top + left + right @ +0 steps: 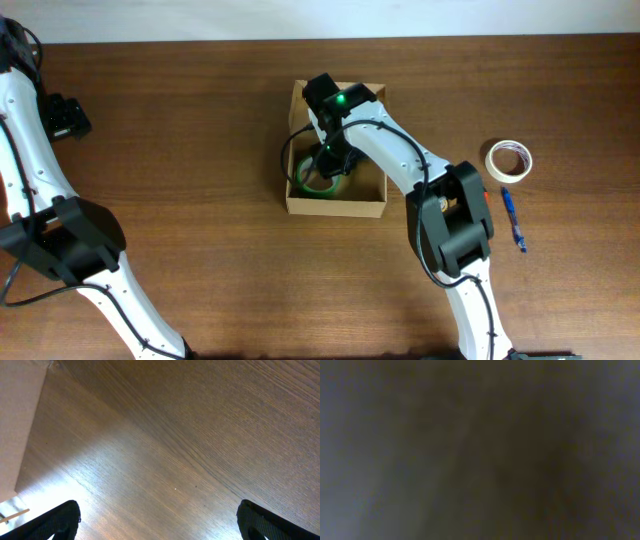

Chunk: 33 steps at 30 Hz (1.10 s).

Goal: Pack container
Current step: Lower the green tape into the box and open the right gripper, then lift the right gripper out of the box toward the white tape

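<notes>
Overhead, the cardboard container (335,208) sits mid-surface (200,150). The right hand (330,160) is sunk inside it, clenched above a green tape roll (320,185); whether it pinches the roll cannot be told. A white tape roll (509,160) and a blue pen (513,220) lie close together. The left wrist view shows the left hand (159,521) released over bare wood. The right wrist view is dark blur. Placing seems underway; the next move calls for letting go and lifting clear.

Left arm (40,190): white links with black joints, rising along the left side; left gripper (68,115) at its far end, jaws spread wide, black fingertips (55,520) showing at opposite lower corners of the wrist view. Right arm (400,150): bent at a black elbow (450,220), reaching up and left, wrist (338,100) lit green. Right gripper (327,160): pointing downward, jaws closed.
</notes>
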Tool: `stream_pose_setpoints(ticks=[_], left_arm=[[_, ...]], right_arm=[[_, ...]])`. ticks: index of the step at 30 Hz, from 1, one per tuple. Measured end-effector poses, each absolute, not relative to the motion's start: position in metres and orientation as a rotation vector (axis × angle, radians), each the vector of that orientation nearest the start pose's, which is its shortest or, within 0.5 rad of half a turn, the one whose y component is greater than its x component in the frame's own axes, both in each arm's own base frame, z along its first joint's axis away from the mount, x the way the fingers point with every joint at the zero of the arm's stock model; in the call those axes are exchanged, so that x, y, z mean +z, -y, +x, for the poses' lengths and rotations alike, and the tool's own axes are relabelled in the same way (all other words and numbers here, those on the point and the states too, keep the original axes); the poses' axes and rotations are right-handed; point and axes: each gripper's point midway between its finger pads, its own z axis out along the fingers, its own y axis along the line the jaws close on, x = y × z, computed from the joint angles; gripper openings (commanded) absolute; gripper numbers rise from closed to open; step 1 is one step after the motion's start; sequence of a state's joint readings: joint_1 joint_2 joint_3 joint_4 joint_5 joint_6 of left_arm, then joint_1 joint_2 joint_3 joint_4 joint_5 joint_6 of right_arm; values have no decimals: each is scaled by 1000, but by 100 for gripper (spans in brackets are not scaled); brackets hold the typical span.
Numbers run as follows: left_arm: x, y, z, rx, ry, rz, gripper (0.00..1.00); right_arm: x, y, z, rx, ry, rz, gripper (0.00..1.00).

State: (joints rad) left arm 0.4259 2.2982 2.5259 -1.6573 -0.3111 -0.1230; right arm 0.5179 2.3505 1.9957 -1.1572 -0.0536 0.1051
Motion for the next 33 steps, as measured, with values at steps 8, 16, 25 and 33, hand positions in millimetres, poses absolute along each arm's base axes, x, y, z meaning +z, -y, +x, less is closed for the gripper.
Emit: stream_pose_setpoints(ticks=[8, 16, 25, 33], left_arm=[[189, -236, 392, 499, -2887, -848, 100], [189, -235, 392, 498, -2888, -848, 100], [189, -236, 392, 499, -2888, -848, 100], [189, -235, 392, 499, -2888, -848, 100]], right_arm=[[26, -242, 405, 116, -3032, -636, 30], [26, -242, 402, 123, -3038, -658, 41], [63, -233, 399, 75, -3011, -655, 42], [203, -217, 402, 60, -2721, -601, 45]])
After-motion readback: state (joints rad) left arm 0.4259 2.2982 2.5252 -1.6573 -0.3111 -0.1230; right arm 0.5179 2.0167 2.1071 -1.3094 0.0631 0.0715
